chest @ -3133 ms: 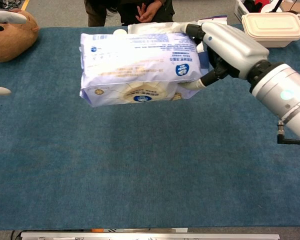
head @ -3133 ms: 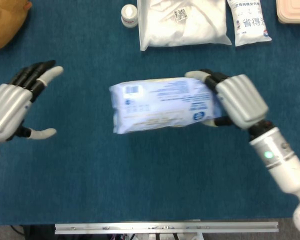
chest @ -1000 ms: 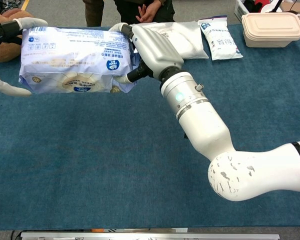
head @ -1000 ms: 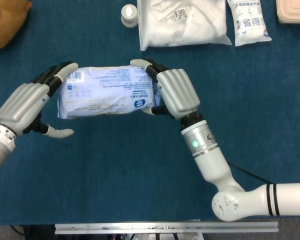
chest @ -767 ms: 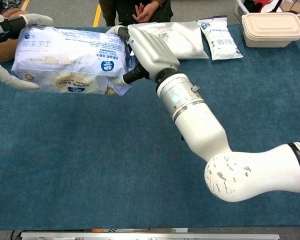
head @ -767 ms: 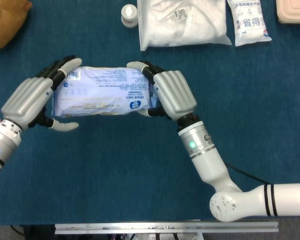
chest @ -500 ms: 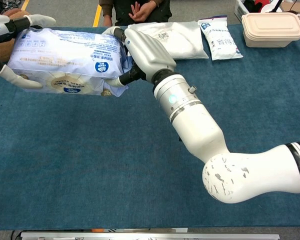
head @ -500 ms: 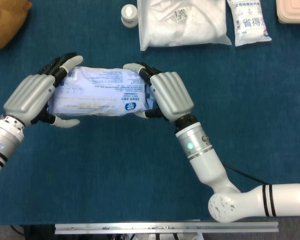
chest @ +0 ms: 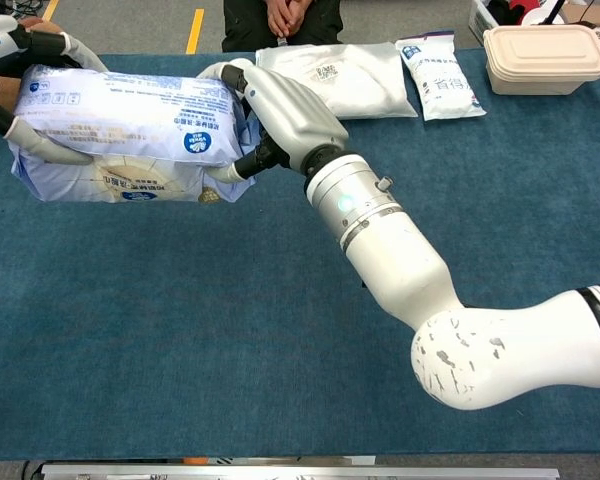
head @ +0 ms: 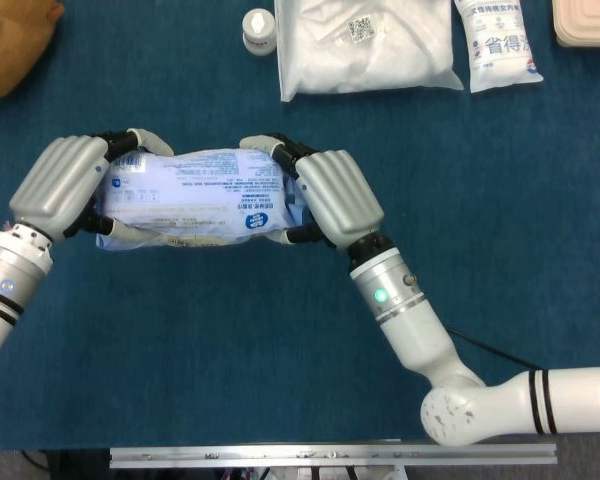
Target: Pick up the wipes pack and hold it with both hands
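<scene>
The wipes pack (head: 195, 195) (chest: 125, 135) is a pale blue and white soft pack, lifted above the blue table cloth. My left hand (head: 60, 185) (chest: 10, 50) grips its left end, with fingers on its far side and the thumb on its near side. My right hand (head: 330, 195) (chest: 280, 110) grips its right end in the same way. The pack sags and wrinkles a little between the two hands.
At the table's far side lie a white plastic bag (head: 365, 40), a small white bottle (head: 259, 30), a printed white pouch (head: 498, 42) and a beige lidded box (chest: 545, 55). A brown plush thing (head: 10, 45) sits far left. A person (chest: 280, 15) stands behind the table.
My left hand has closed round the pack's left end, which it was not yet touching earlier. My right hand and the pack have moved well to the left, my left hand slightly right, and the pack is squeezed more.
</scene>
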